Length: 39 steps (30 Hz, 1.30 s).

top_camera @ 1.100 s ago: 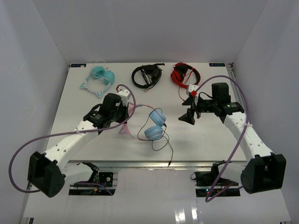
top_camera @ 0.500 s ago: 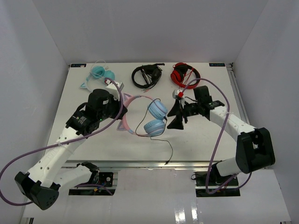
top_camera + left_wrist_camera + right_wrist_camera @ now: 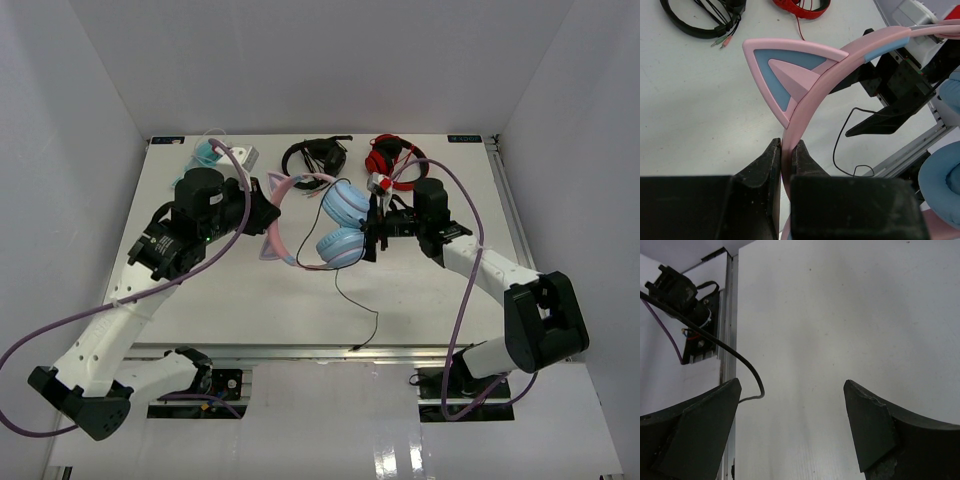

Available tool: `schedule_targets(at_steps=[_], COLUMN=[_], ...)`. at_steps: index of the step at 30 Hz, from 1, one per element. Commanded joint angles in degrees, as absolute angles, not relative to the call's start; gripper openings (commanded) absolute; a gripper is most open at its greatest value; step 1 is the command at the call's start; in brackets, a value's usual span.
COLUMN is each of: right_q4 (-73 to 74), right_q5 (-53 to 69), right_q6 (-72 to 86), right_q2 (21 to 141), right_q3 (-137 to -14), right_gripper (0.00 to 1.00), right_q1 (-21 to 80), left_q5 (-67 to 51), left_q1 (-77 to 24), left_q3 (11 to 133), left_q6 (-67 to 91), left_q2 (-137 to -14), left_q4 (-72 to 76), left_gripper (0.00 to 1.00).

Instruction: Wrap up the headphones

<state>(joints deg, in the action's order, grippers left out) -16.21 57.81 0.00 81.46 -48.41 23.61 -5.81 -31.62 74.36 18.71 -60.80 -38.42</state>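
One grip point in use: headphones [image 3: 340, 246] sit mid-counter between my arms and look lifted clear of the counter [image 3: 220, 300]. The band is roughly on edge, with both blue earcups [image 3: 345, 203] toward my right arm.

Left end effector [image 3: 786, 150] is clenched on the pink headband [image 3: 850, 57] just below a cat ear [image 3: 785, 65], one finger on each face of the band. Right end effector [image 3: 790, 390] is released, jaws wide, just beside the earcups, nothing between them.

Handling guess: light, with a hard, springy, smooth plastic band. It will likely pivot in a pinch, so the ear serves as a stop against sliding. Cup pads look soft, a poor place to clamp.

Cable [image 3: 834, 150] is thin and limp. It drops from the lower cup and loops down, plug end near the counter's front edge. For wrapping I'd take it close to the cup, not at the plug.

Black headphones [image 3: 315, 160] and red headphones [image 3: 392, 157] lie behind, apart.
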Motion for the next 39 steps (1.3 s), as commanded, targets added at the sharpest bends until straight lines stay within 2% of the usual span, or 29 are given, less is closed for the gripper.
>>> schedule_targets(at_steps=[1, 6, 9, 10, 12, 17, 20, 26, 29, 39], right_q4=[-34.23, -42.27, -43.80, -45.33, -47.02, -49.21, -49.24, -38.06, -30.18, 4.33], right_q5=[58.49, 58.63, 55.13, 54.53, 53.71, 53.70, 53.47, 53.10, 52.89, 46.19], right_q6=[21.46, 32.89, 36.39, 37.91, 39.90, 42.24, 41.70, 32.53, 25.88, -4.63], right_q2=[84.04, 84.74, 85.39, 85.88, 86.75, 87.87, 86.98, 82.78, 79.75, 66.43], right_q3=[-47.93, -45.34, -43.05, -42.49, -42.01, -42.32, -41.59, -42.42, -43.37, -51.55], right_gripper=[0.91, 0.94, 1.00, 0.95, 0.80, 0.56, 0.38, 0.11, 0.08, 0.08], right_q1=[24.66, 25.09, 25.82, 26.13, 26.72, 27.49, 27.60, 27.60, 27.60, 27.51], left_q5=[-7.00, -5.44, -5.54, -5.58, -5.19, -2.66, -1.14, 3.56, 5.55, 15.49], left_q1=[-31.55, -31.55, -31.55, -31.55, -31.55, -31.55, -31.55, -31.55, -31.55, -31.55], left_q3=[79.29, 79.79, 79.78, 79.80, 79.89, 77.80, 76.75, 75.93, 76.34, 75.85], left_q6=[22.79, 24.75, 27.73, 28.84, 30.76, 36.92, 39.12, 42.72, 44.27, 49.79], left_q2=[-60.75, -61.26, -61.37, -61.51, -61.70, -61.01, -60.73, -61.07, -61.50, -59.63], left_q4=[-35.09, -33.63, -30.68, -29.86, -27.78, -23.73, -21.91, -20.73, -20.92, -21.60], left_gripper=[0.00, 0.00, 0.00, 0.00, 0.00, 0.00, 0.00, 0.00, 0.00, 0.00])
